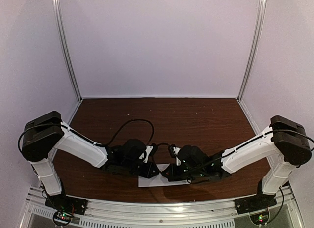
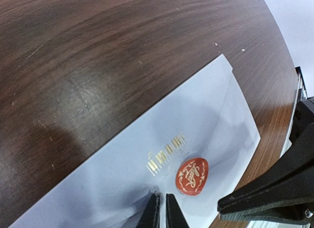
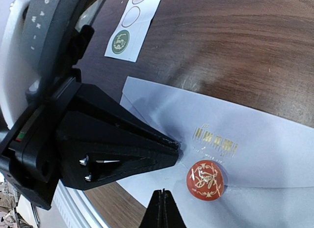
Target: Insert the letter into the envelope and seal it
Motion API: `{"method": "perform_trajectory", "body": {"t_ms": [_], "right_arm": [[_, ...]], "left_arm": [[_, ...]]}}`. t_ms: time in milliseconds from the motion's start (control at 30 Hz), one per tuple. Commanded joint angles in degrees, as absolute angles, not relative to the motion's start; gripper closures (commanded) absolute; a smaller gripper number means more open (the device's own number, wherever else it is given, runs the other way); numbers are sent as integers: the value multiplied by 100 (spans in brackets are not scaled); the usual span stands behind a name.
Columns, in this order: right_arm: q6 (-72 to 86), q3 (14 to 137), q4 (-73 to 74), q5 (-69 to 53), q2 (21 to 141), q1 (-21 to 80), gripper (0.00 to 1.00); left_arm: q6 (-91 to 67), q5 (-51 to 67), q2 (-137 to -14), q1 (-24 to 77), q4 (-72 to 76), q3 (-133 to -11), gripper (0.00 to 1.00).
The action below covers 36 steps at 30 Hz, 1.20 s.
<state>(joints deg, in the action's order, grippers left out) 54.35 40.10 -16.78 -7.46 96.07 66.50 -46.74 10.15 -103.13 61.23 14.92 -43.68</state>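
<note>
Down on the table (image 2: pixel 98 66) I saw the envelope (image 2: pixel 206 115) lying flat with a red sticker (image 2: pixel 192 175) on it, my left hand (image 2: pixel 163 208) and right hand (image 3: pixel 162 206) both pinched together.

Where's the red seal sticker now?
Wrist views: the red round sticker sits on the pale grey-white paper envelope beside gold print, between the left end effector and the right end effector.

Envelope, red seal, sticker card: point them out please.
envelope (image 2: pixel 113 184), left wrist view, bare face left of gold print (image 2: pixel 167 153)
red seal (image 3: pixel 205 181), right wrist view, centre
sticker card (image 3: pixel 147 14), right wrist view, white margin
</note>
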Motion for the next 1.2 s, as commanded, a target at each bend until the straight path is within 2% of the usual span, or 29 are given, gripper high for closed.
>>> {"method": "perform_trajectory", "body": {"t_ms": [0, 333, 600, 900, 1000, 1167], "right_arm": [[5512, 3838, -2000, -621, 9742, 6547, 100], [5780, 3707, -2556, -1372, 10499, 6440, 100], [6019, 3648, -2795, -1928, 11012, 6728, 100], [6139, 3564, -2724, -1945, 10440, 6977, 100], [5954, 3677, -2204, -1752, 9942, 6974, 100], [5395, 4061, -570, -979, 9148, 6907, 69]], "left_arm": [[-4603, 828, -10407, 6140, 1376, -4465, 93], [-4767, 622, -10340, 6141, 1374, -4396, 93], [-4945, 553, -10335, 6140, 1529, -4259, 93], [-4903, 494, -10286, 6142, 1396, -4288, 93], [-4771, 521, -10213, 6143, 1344, -4297, 93], [-4514, 489, -10019, 6143, 1139, -4331, 93]]}}
